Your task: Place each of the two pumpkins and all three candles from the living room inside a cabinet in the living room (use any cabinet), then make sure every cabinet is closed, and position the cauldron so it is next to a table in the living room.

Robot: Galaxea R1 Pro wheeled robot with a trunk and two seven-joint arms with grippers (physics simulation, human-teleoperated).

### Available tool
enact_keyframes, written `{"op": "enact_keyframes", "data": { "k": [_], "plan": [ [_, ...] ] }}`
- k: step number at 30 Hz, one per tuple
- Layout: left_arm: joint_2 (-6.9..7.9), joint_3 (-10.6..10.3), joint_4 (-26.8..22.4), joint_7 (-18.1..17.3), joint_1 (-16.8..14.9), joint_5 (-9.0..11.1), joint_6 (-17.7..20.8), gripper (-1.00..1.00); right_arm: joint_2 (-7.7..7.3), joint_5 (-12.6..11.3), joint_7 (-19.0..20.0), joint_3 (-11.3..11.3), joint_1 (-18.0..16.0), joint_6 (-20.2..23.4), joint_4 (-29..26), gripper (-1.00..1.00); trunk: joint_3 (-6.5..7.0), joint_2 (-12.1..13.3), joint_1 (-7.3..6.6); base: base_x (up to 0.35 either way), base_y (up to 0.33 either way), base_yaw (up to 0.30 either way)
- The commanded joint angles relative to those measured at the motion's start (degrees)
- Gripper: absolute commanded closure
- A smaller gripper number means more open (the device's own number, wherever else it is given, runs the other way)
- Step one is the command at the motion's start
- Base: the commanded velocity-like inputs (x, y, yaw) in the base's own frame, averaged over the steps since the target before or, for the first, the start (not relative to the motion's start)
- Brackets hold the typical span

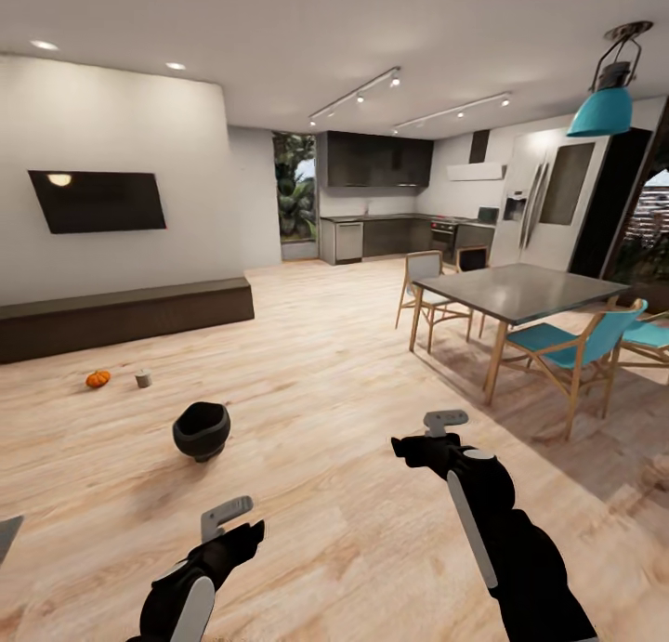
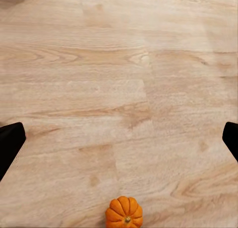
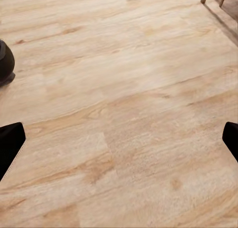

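Two grippers hang over bare wood floor (image 1: 353, 493), both spread wide with nothing between the fingers: left gripper (image 1: 223, 519) at lower left of the head view, right gripper (image 1: 444, 424) at lower centre-right. Cauldron (image 1: 201, 430) sits on the floor left of centre. Farther back at left, one pumpkin (image 1: 98, 378) and one candle (image 1: 142, 378) lie near each other, in front of the long dark cabinet (image 1: 125, 315), fronts closed. Left wrist view: second pumpkin (image 2: 124, 213) at bottom edge. Dining table (image 1: 520, 294) at right.
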Motion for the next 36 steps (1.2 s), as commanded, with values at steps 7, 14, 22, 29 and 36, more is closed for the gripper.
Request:
{"op": "enact_keyframes", "data": {
  "k": [7, 14, 22, 29, 36],
  "plan": [
    [0.03, 0.16, 0.34, 0.56, -0.05, 0.59, 0.11, -1.0, 0.04, 0.07, 0.08, -0.01, -0.03, 0.34, -0.08, -1.0, -0.07, -0.04, 0.0, 0.0, 0.113, 0.299],
    [0.03, 0.24, 0.55, 0.58, -0.05, 0.6, 0.09, -1.0, 0.05, 0.05, 0.05, 0.0, -0.03, 0.34, -0.08, -1.0, -0.07, -0.04, 0.0, 0.0, 0.265, 0.3],
    [0.04, 0.16, 0.58, 0.57, -0.05, 0.6, 0.09, -1.0, 0.05, 0.05, -0.01, 0.0, -0.03, 0.42, -0.08, -1.0, -0.07, -0.04, 0.0, 0.0, 0.114, 0.3],
    [0.07, 0.18, 0.78, 0.58, -0.05, 0.59, -0.45, -1.0, 0.05, 0.05, -0.01, 0.0, -0.03, 0.43, -0.08, -1.0, -0.07, -0.04, 0.0, 0.0, 0.011, 0.3],
    [0.01, 0.24, 1.31, 0.64, -0.05, 0.59, -0.64, -1.0, 0.05, 0.04, -0.01, 0.0, -0.03, 0.43, -0.08, -1.0, -0.07, -0.04, 0.0, 0.0, 0.019, 0.3]
  ]
}}
